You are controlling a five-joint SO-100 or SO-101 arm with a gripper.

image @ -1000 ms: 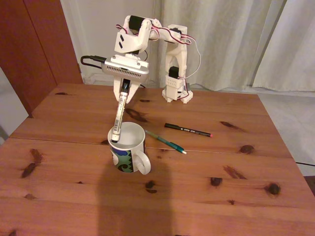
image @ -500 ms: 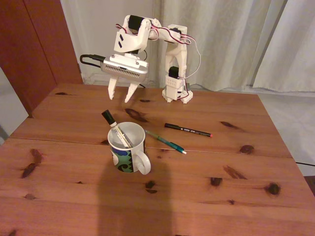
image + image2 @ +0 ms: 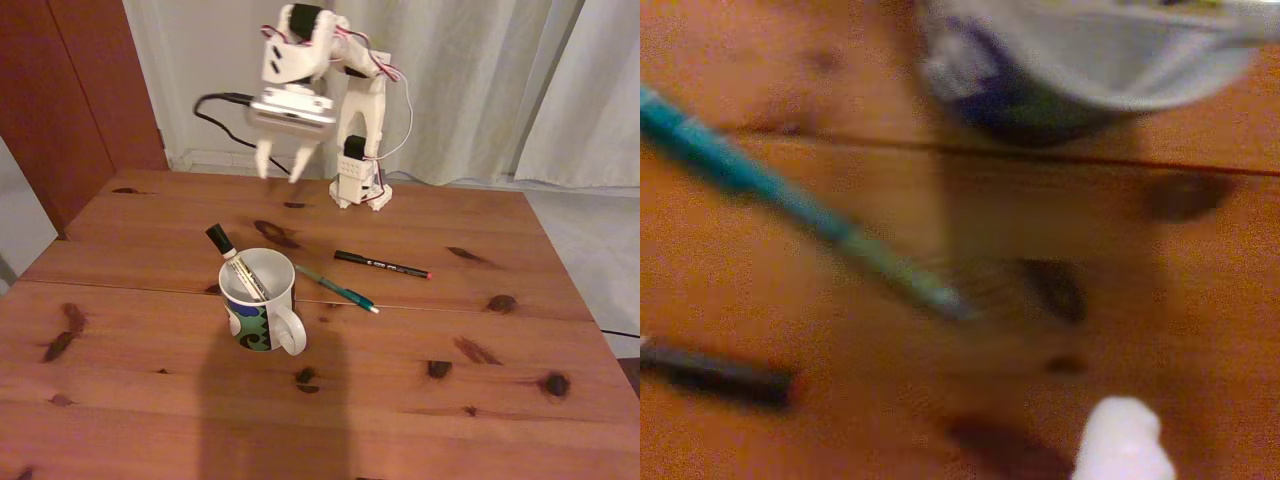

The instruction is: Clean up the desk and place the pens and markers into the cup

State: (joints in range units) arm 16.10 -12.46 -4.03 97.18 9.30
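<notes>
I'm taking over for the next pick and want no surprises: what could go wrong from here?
The white marker leans in the cup with its black cap over the rim; a low pass by the open end effector could knock it. The teal-green pen lies close beside the cup, so grasping it may bump the cup. The wrist view is blurred, so aligning on the black pen may be unreliable.

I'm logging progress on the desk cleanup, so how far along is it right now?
About a third done. The white marker already leans inside the mug, black cap sticking out. Nothing is in hand: the hand is open and raised above the desk, near the arm's base. Left to do: the green pen and the black pen, both lying on the wood right of the mug.
</notes>
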